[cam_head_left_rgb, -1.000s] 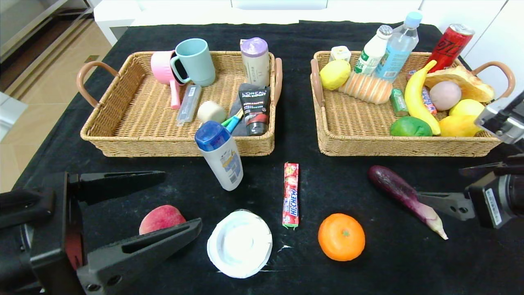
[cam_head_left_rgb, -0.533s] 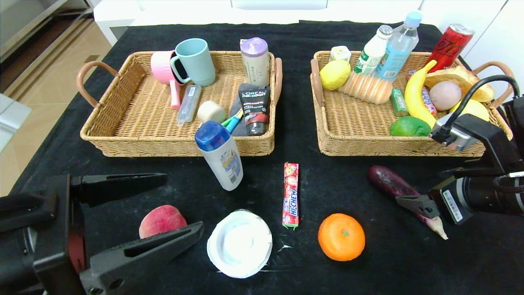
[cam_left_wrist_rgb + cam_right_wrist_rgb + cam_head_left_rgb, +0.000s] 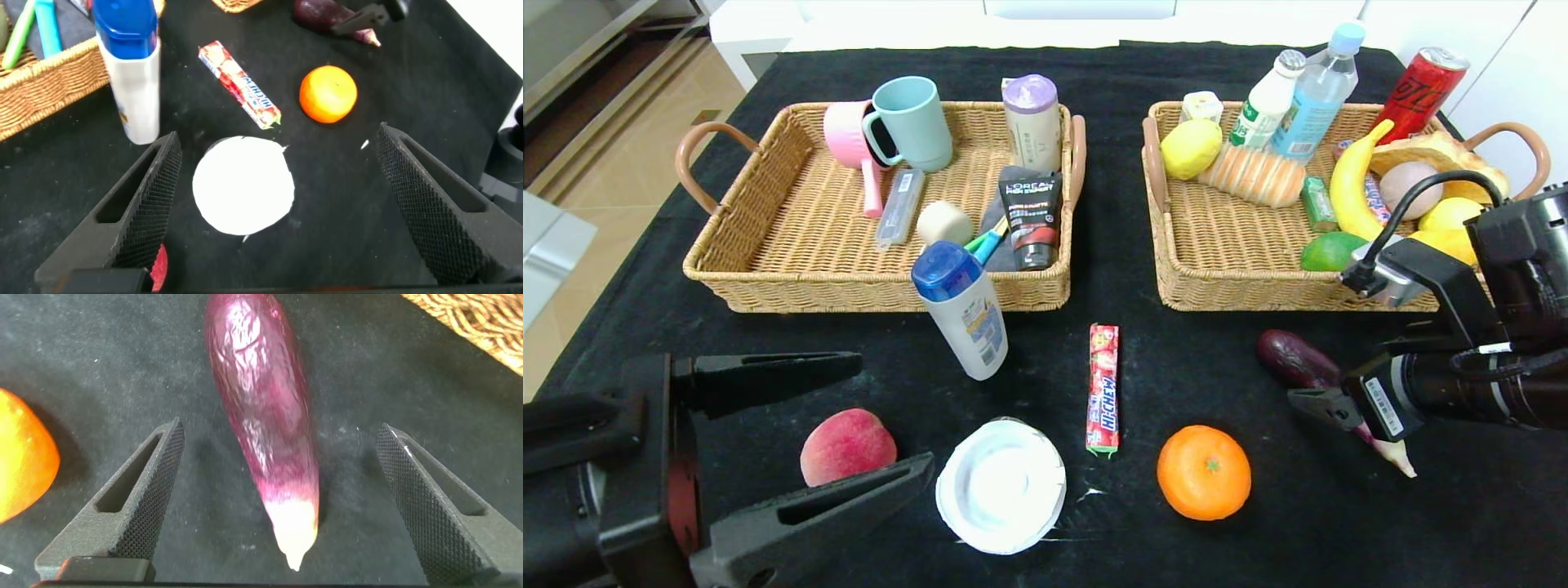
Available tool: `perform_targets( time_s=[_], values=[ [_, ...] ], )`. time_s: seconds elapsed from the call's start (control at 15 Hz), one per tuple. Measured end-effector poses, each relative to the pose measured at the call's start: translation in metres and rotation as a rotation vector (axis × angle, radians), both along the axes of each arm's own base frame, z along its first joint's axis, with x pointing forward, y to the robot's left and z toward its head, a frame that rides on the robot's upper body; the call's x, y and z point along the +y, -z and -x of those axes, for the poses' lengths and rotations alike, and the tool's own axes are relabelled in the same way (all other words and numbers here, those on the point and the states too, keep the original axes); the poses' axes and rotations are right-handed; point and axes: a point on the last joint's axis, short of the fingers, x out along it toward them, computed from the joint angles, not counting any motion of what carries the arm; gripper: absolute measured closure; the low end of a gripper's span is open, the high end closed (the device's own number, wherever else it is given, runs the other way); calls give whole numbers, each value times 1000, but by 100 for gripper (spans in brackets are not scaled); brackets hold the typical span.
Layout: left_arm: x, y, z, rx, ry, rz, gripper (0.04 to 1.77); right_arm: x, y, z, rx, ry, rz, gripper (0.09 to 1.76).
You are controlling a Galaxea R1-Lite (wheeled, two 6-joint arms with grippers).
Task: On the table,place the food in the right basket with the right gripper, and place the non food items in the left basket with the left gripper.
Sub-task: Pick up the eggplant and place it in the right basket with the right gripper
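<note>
Both grippers I find spread wide, holding nothing. Right gripper straddles the eggplant; left gripper hangs well clear of the eggplant, over the peach.

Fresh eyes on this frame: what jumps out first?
Two wicker baskets at the table's far side, both already holding items: the left basket and the right basket. Nearer, the open right pincer straddles the purple eggplant. The open left pincer hangs over the peach, with the orange and white dish loose alongside.
</note>
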Motion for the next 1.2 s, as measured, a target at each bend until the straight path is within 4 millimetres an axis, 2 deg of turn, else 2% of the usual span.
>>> perform_targets(
  time_s=[0.8, 1.0, 1.2],
  values=[
    [-1, 1, 0, -2, 4, -8, 9, 7, 14, -20, 8, 7, -3, 16],
    [-1, 2, 0, -2, 7, -8, 9, 6, 16, -22, 6, 13, -7, 68],
    [-1, 2, 0, -2, 7, -9, 9, 6, 18, -23, 12, 14, -5, 100]
  ],
)
